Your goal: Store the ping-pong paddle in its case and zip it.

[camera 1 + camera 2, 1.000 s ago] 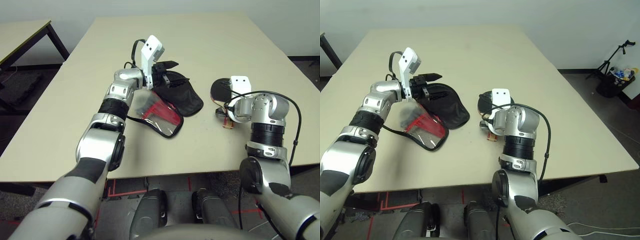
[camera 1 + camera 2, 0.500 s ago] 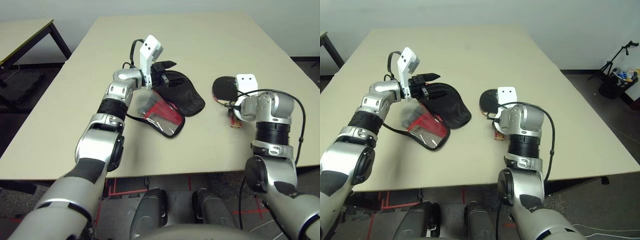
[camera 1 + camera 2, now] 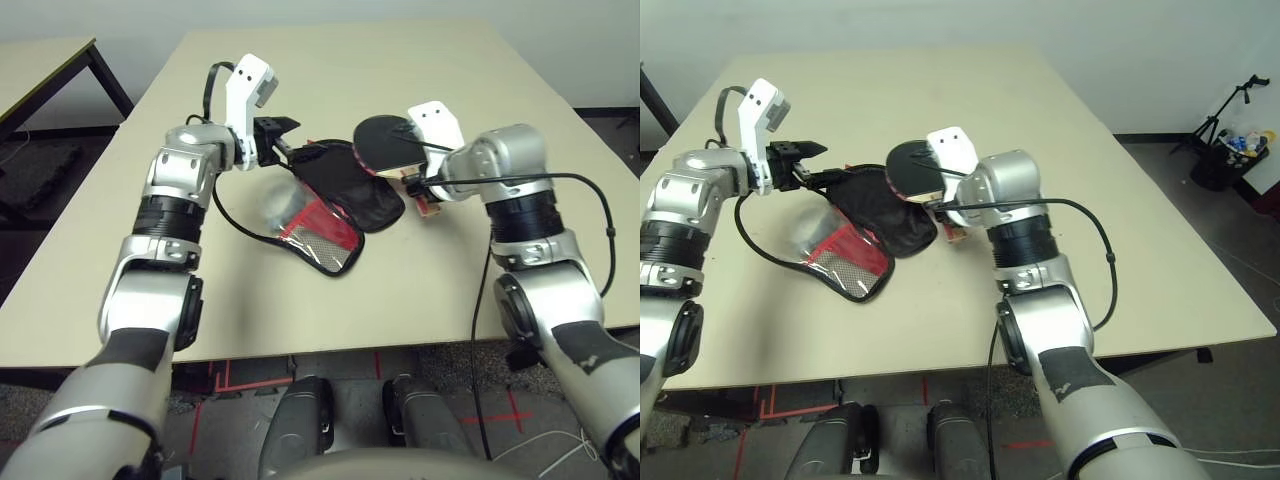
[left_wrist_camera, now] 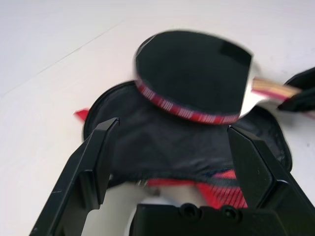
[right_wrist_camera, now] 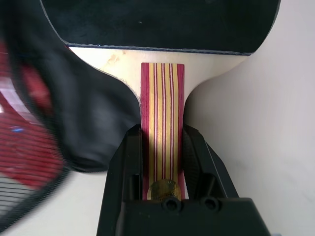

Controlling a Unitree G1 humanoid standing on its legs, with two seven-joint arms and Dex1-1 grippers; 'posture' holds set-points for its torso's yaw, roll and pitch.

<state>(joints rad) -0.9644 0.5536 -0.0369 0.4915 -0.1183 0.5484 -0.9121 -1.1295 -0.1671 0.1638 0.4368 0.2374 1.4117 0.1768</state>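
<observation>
Right wrist view shows the right gripper (image 5: 162, 147) clamping the striped wooden handle of the round black-rubber ping-pong paddle (image 3: 385, 135), raised over the blurred black fabric case (image 3: 340, 190) mid-table, left gripper (image 4: 172, 162) gaping wide.

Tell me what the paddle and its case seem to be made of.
Ping-pong paddle: pale wood blade, striped red-and-yellow handle, matte black face that looks like rubber. Case: soft black fabric, judging by its folds, with a glossy red panel and what looks like mesh.

Paddle held above the open case

The ping-pong paddle (image 3: 385, 141), black-faced with a striped red-and-wood handle, is raised over the case (image 3: 335, 205), a black fabric cover lying unzipped on the surface, red mesh panel toward the robot, its far edge perhaps lifted.
</observation>
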